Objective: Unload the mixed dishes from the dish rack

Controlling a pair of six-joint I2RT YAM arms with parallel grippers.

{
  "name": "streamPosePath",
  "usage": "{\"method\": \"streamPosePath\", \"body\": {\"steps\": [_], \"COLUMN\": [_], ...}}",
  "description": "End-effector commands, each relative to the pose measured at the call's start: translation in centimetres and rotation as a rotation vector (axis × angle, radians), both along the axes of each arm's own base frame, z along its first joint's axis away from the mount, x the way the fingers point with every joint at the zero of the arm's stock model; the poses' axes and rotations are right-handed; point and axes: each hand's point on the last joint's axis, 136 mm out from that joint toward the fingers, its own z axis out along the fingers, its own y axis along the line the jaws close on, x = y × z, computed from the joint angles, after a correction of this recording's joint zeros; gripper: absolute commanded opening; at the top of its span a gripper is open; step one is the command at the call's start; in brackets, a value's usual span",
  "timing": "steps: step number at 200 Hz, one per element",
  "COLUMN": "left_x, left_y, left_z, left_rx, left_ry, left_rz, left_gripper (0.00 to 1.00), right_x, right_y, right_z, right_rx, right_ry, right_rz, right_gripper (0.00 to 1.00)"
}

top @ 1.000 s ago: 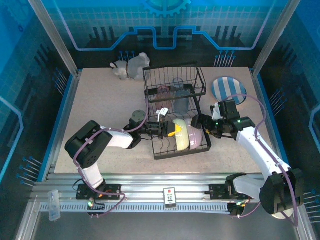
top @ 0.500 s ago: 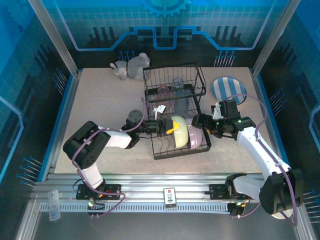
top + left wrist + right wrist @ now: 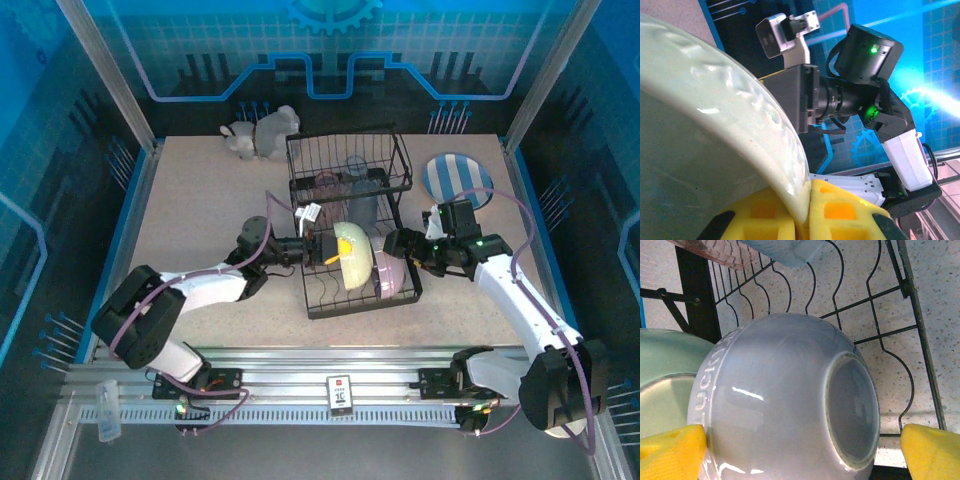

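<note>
1. Broadly, a beige table (image 3: pixel 190 210) carries everything. The black wire dish rack (image 3: pixel 360 308) sits near its middle, its raised tier at the far end.
2. A striped plate (image 3: pixel 457 180) lies flat on the table to the right of the rack, apart from it.
3. The green bowl (image 3: pixel 350 255) stands on edge over the rack's lower tier. The lavender bowl (image 3: pixel 392 277) leans just beside it on the right.
4. A blue-grey tumbler (image 3: pixel 362 200) and a pink tumbler (image 3: pixel 325 188) show through the raised tier's wires behind the bowls. I cannot tell which level they stand on.
5. A white figurine (image 3: pixel 262 132) sits at the table's far edge, close by the rack's far left corner.
6. The left gripper (image 3: pixel 328 250) reaches in from the left. Its wrist view shows what the overhead view blurs: yellow pads (image 3: pixel 840 212) pinched tight on the green bowl's rim.
7. The right gripper (image 3: pixel 398 245) is spread wide. In its wrist view one pad (image 3: pixel 670 450) sits against the lavender bowl's rim side, and the other stands clear past the bowl's base, with rack wires behind.
</note>
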Motion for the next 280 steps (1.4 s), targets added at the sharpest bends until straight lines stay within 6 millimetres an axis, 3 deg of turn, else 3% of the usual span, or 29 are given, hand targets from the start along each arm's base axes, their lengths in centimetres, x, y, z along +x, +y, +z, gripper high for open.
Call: {"method": "streamPosePath", "body": {"steps": [1, 96, 100, 150, 243, 280], "left_x": [-0.3, -3.2, -3.3, -4.5, -8.4, -9.2], "left_y": [1.1, 3.2, 3.3, 4.2, 3.4, 3.0], "left_z": [2.9, 5.1, 5.2, 6.7, 8.5, 6.5], "left_rx": [-0.028, 0.161, 0.166, 0.232, 0.575, 0.859], "left_ry": [-0.150, -0.283, -0.290, -0.369, -0.749, -0.952], "left_rz": [0.038, 0.041, 0.042, 0.037, -0.147, -0.308], "left_gripper": [0.00, 0.00, 0.00, 0.00, 0.00, 0.00], "right_x": [-1.8, -1.3, -0.8, -0.5, -0.6, -0.9], "right_y": [-0.9, -0.7, -0.6, -0.7, -0.3, 0.5], "right_z": [-1.4, -0.4, 0.6, 2.2, 10.7, 14.7], "right_rx": [-0.045, -0.039, -0.035, -0.035, 0.002, 0.029], "right_ry": [0.074, 0.049, 0.021, -0.006, -0.127, -0.173], "right_rz": [0.003, 0.013, 0.014, 0.010, 0.036, 0.095], "right_gripper": [0.99, 1.00, 1.00, 1.00, 1.00, 1.00]}}
